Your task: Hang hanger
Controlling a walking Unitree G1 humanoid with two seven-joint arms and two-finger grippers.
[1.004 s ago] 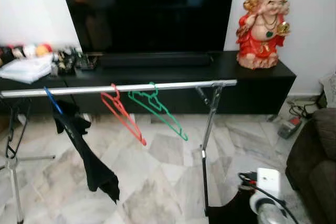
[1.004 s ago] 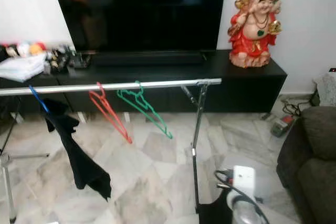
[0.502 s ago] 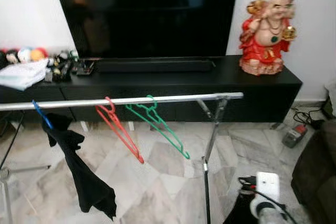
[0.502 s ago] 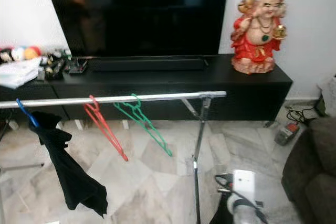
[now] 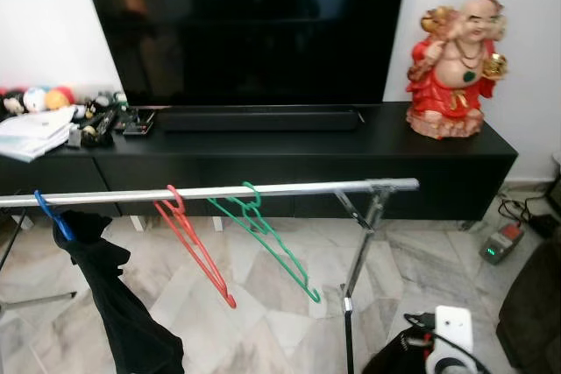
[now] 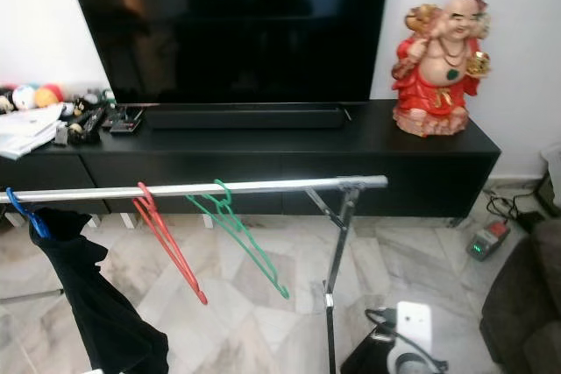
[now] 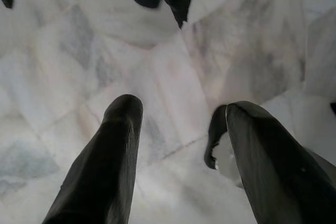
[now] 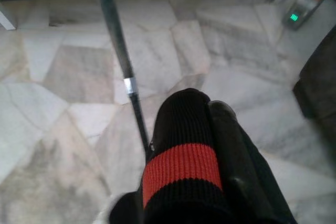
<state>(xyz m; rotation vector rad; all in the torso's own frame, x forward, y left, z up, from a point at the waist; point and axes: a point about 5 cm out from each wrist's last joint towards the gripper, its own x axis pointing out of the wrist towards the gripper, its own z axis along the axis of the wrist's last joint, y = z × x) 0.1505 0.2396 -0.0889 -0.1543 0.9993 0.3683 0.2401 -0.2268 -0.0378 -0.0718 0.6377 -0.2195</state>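
Observation:
A silver clothes rail [image 5: 289, 189] runs across in front of me. On it hang a red hanger [image 5: 195, 250], a green hanger [image 5: 273, 245] and a blue hanger [image 5: 51, 215] carrying a black garment [image 5: 118, 313]. My right gripper [image 8: 202, 109] is low beside the rack's upright post [image 8: 118, 51], shut on a black knit cloth with a red band [image 8: 181, 167]; that cloth [image 5: 394, 362] also shows by my right wrist [image 5: 449, 346]. My left gripper [image 7: 181, 106] hangs open over the marble floor, nothing between its fingers.
Behind the rail stands a black TV console [image 5: 368, 142] with a large dark TV [image 5: 245, 24], a soundbar and a red statue [image 5: 458, 67]. Clutter and papers [image 5: 35, 124] lie on its left end. A dark sofa [image 5: 536, 313] is at the right, a power strip [image 5: 500, 244] on the floor.
The whole picture has shifted: the camera moved, so the rail sits lower and the console fills more of the view. The hangers stay put on the rail; my right arm stays low.

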